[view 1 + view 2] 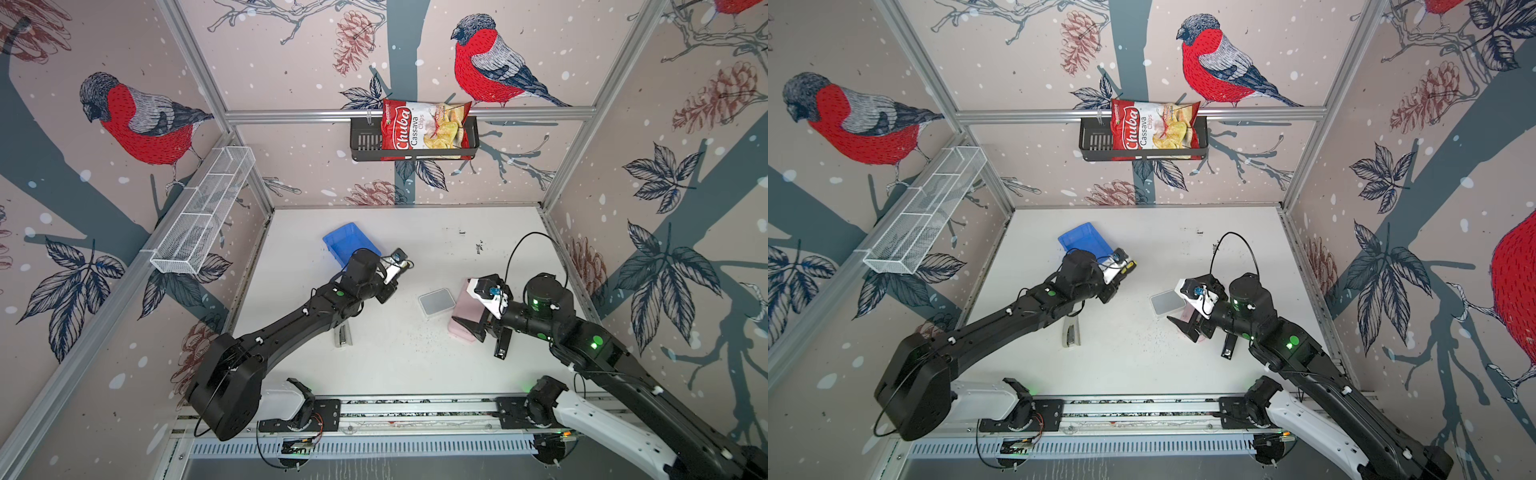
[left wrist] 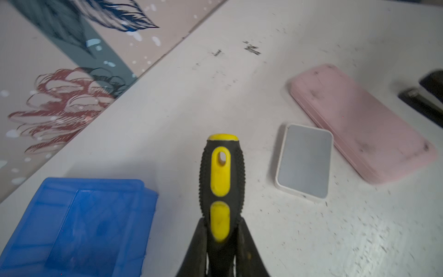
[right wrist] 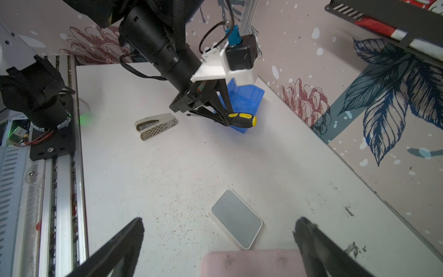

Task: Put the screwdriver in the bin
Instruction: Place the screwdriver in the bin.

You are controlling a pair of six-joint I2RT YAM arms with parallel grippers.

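Note:
The screwdriver (image 2: 221, 177) has a stubby black handle with yellow patches. My left gripper (image 2: 221, 221) is shut on it near the shaft end, so the handle sticks out past the fingertips. The right wrist view shows the screwdriver (image 3: 242, 119) held level above the table, its thin shaft pointing back under the wrist. The bin (image 1: 347, 243), a small blue tray, sits just behind and left of the left gripper (image 1: 395, 270), partly hidden by the wrist. The screwdriver is beside the bin (image 2: 79, 227), not over it. My right gripper (image 3: 219, 224) stands open above a pink case, holding nothing.
A pink case (image 2: 359, 120) and a white-rimmed grey box (image 2: 304, 160) lie mid-table. A silver stapler (image 1: 343, 334) lies under the left forearm, and a black stapler (image 1: 1228, 345) lies by the right wrist. A white mesh basket (image 1: 203, 212) and a black basket (image 1: 365, 141) with a chips bag hang on the walls.

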